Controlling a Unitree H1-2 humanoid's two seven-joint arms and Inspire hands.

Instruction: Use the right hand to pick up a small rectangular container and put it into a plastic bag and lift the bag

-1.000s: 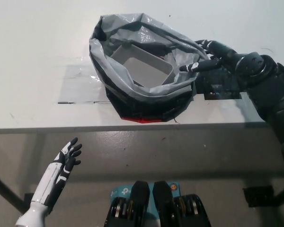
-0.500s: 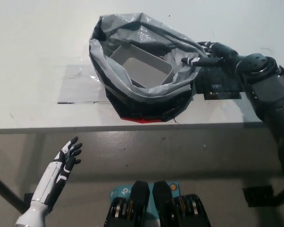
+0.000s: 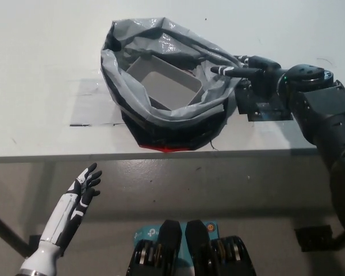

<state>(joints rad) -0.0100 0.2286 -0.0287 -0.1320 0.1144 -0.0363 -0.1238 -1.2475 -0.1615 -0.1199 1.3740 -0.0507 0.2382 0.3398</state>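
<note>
One small rectangular container [image 3: 164,85], pale grey w/ white rim, sat inside the plastic bag [image 3: 161,109], tilted a bit, open side up. Bag was grey/silver w/ a dark lower part and a bit of red showing at the bottom edge, mouth wide open, sitting on the white surface [image 3: 46,69] near its front edge. Right hand [image 3: 244,70] was at the bag's right rim, black fingers [image 3: 224,70] poking over/into the crumpled plastic there, touching it. Couldn't tell if it was actually clamped on the rim or just resting against it tbh. Dark flat patch [image 3: 264,106] on the surface just under that wrist, beside the bag. Clear tape-looking strip [image 3: 95,103] on the surface left of the bag. Left hand [image 3: 83,190] hung below the surface edge at lower left, fingers spread apart, holding nothing.
</note>
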